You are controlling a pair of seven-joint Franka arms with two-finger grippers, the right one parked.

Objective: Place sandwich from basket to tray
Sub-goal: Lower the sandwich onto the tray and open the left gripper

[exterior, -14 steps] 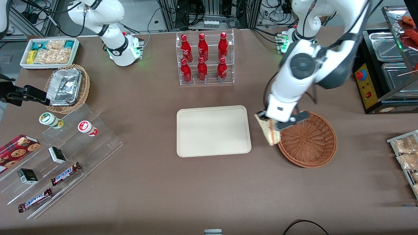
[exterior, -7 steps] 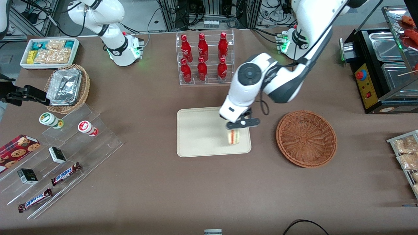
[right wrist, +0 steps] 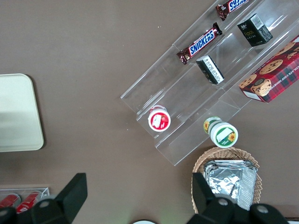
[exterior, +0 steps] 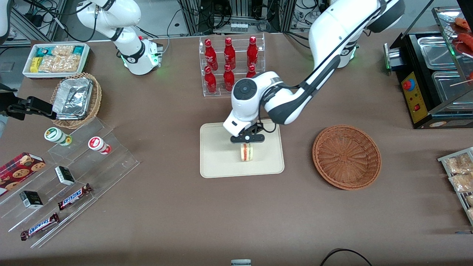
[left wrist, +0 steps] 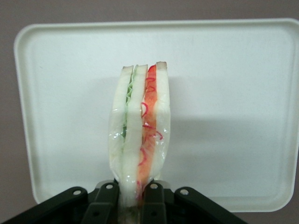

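Landmark: the tray, cream and low-rimmed, on the brown worktop.
Sandwich: the sandwich hangs edge-on over the tray's middle, a little toward the front camera; in the left wrist view its red and green filling faces the lens with the tray spread below it.
Gripper: the gripper sits directly above the sandwich over the tray, jaws clenched on the wedge's narrow end.
Contact: probably not yet resting on the tray, though neither view shows the lower edge clearly.
Basket: the reddish-brown wicker basket lies beside the tray, toward the working arm's end, with nothing in it.
Cola rack: the clear rack of red cola bottles stands farther from the front camera than the tray.
Step in hand: lowering and letting go.
Doing it well: descend straight until the bread meets the tray floor, then part the jaws slowly; held on edge, the wedge may tip, so release low and away from the rim.
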